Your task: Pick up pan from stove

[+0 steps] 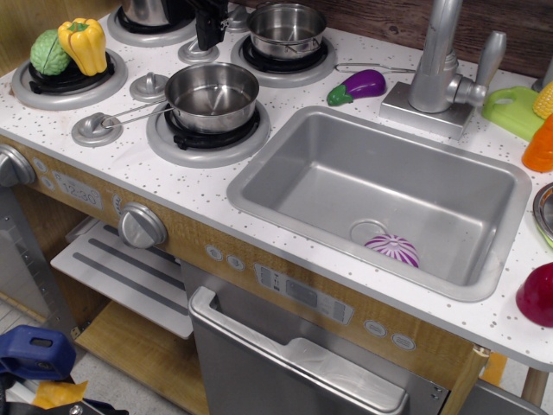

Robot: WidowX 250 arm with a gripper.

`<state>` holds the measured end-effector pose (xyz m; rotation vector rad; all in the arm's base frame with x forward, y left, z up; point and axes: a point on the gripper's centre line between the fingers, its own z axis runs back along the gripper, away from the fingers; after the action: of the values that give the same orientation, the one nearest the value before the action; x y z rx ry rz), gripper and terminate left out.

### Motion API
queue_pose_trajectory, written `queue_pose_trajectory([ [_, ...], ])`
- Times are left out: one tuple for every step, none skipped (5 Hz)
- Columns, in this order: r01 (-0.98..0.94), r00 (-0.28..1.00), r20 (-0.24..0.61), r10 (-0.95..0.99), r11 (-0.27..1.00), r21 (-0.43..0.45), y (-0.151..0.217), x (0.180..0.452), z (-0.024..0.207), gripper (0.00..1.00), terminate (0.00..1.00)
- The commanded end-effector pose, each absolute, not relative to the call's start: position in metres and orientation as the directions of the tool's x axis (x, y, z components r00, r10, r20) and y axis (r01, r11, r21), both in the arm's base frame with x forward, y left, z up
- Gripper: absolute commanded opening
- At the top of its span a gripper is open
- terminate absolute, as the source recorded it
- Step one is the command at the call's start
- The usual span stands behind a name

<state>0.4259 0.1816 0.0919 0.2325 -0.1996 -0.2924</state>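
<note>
The pan point(212, 95), a shiny steel saucepan with deep straight sides, sits squarely on the front burner of the stove point(130, 164), in front of and below the jaws, its thin wire handle point(130, 114) reaching left, probably left free for gripping. The gripper point(207, 22) hangs dark over the back burners beside a smaller steel pot point(286, 29); whether its jaws are spread I cannot tell.

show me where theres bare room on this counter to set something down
Free: the speckled strip in front of the sink, right of the pan, and most of the sink floor beside the purple-striped piece. Crowded: all four burners, and the right edge by the faucet.
</note>
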Motion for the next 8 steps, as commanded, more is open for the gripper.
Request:
queue_pose_trajectory([
  [0.261, 0.938, 0.160, -0.307, 0.931, 0.254, 0.182, 0.426, 0.092, 1.00, 0.00],
  [0.269, 0.931, 0.178, -0.318, 0.929, 0.254, 0.184, 0.428, 0.084, 1.00, 0.00],
  [0.280, 0.925, 0.191, -0.329, 0.929, 0.242, 0.186, 0.432, 0.075, 1.00, 0.00],
  [0.294, 0.921, 0.195, -0.338, 0.929, 0.223, 0.189, 0.434, 0.067, 1.00, 0.00],
  [0.298, 0.918, 0.202, -0.340, 0.931, 0.213, 0.190, 0.435, 0.059, 1.00, 0.00],
  [0.277, 0.927, 0.204, -0.314, 0.941, 0.192, 0.193, 0.434, 0.051, 0.00, 0.00],
  [0.280, 0.927, 0.203, -0.315, 0.942, 0.185, 0.194, 0.434, 0.049, 0.00, 0.00],
  [0.276, 0.929, 0.200, -0.312, 0.943, 0.187, 0.193, 0.435, 0.051, 0.00, 0.00],
])
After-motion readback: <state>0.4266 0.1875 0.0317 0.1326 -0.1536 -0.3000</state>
